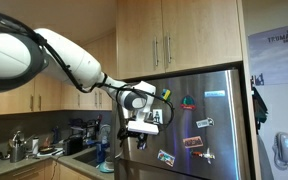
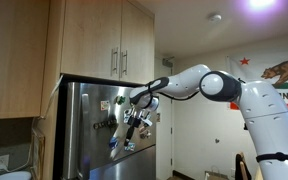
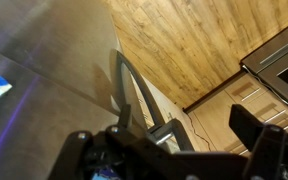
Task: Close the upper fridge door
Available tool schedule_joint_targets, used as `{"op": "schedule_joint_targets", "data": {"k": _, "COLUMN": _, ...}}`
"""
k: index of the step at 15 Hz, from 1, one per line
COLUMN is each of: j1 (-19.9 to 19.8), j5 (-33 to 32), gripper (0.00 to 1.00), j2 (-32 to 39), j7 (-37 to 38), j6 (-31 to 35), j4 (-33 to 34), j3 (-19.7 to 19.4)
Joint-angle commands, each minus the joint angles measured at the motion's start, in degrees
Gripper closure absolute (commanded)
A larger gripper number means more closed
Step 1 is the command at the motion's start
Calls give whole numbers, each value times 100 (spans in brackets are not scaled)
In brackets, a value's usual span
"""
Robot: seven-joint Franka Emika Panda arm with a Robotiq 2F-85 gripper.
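Note:
The upper fridge door (image 1: 204,105) is a brushed steel panel dotted with colourful magnets; it also shows in an exterior view (image 2: 94,110) and fills the left of the wrist view (image 3: 34,50). My gripper (image 1: 141,127) is at the door's left edge, at mid height, and shows in both exterior views (image 2: 134,124). In the wrist view the grey door handle (image 3: 127,85) runs up from between my fingers (image 3: 169,150), which stand wide apart and hold nothing. I cannot tell whether the door is flush or slightly ajar.
Light wooden cabinets (image 1: 169,35) hang just above the fridge. A kitchen counter with appliances (image 1: 44,148) lies under the arm. A wall phone (image 1: 282,150) and a poster (image 1: 274,55) are beside the fridge. A flag (image 2: 282,72) hangs on the wall.

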Motion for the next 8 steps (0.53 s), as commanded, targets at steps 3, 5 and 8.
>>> {"op": "schedule_joint_targets", "data": {"k": 3, "j1": 67, "j5": 58, "gripper": 0, "j2": 199, "j7": 148, "j6": -114, "j4": 226, "j3": 243}}
{"op": "schedule_joint_targets", "data": {"k": 5, "j1": 111, "j5": -13, "gripper": 0, "j2": 343, "j7": 97, "j6": -27, "j4": 322, "j3": 309}}
{"op": "schedule_joint_targets", "data": {"k": 8, "j1": 132, "j5": -92, "gripper": 0, "j2": 644, "j7": -88, "j6": 1, "j4": 586, "j3": 380}}
